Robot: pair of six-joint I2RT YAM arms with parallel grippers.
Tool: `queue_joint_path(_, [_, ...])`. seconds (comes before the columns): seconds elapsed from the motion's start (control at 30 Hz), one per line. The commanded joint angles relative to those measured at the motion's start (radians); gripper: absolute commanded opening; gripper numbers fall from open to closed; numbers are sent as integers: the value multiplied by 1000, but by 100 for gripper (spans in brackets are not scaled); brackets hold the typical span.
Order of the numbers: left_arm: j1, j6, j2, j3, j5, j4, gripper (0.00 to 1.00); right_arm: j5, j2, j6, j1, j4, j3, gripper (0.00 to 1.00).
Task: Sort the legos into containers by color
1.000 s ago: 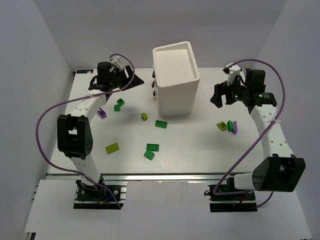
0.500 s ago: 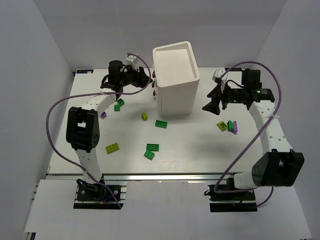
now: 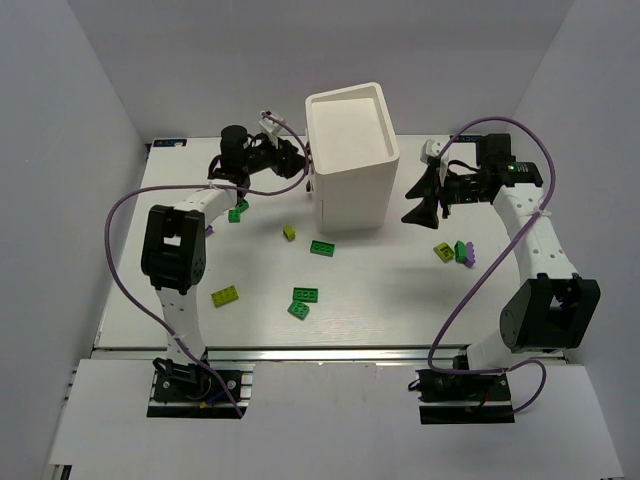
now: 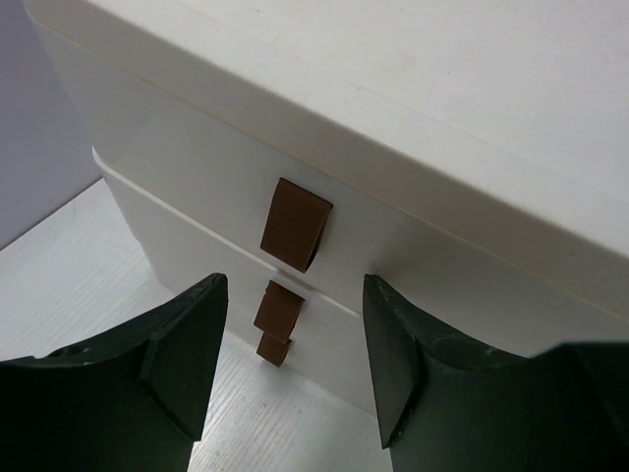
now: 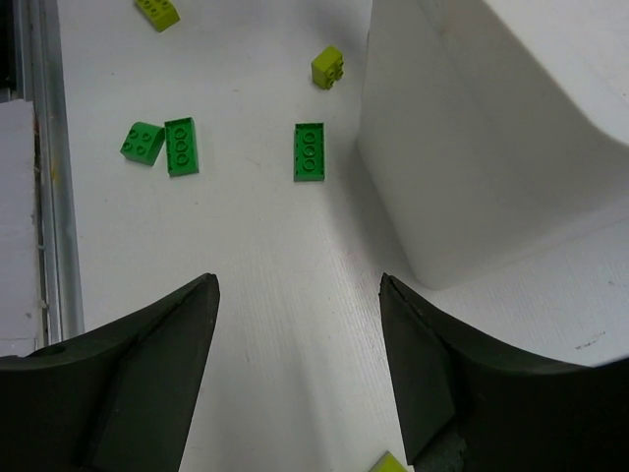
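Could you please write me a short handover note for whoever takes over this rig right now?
Left gripper: open, empty, facing the brown knobs of the white drawer cabinet.
Right gripper: open, empty, beside the cabinet's opposite side.
Legos: all loose on the table, e.g. green brick before the cabinet, lime brick near left, purple brick at right.
Done: nothing sorted; drawers look shut.
Left: open drawers, sort every brick by colour.

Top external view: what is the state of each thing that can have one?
Tall white plastic cabinet: upright, its three drawers shut.
Left gripper: jaws open, empty, facing the brown knobs.
Right gripper: jaws open, empty, beside the cabinet.
Small green, lime and purple lego bricks: loose on the white table.
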Motion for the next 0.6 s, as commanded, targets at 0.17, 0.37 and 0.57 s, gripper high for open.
queue_joint_path(0.17, [-8, -11, 29, 33, 22, 150, 66, -29, 0, -23, -1, -7, 36, 72])
queue_joint_path(0.37, [2, -95, 54, 3, 116, 358, 69, -23, 0, -29, -1, -9, 29, 73])
queue_joint_path(0.57, [22, -230, 114, 16, 246, 530, 69, -15, -15, -35, -4, 1, 5, 72])
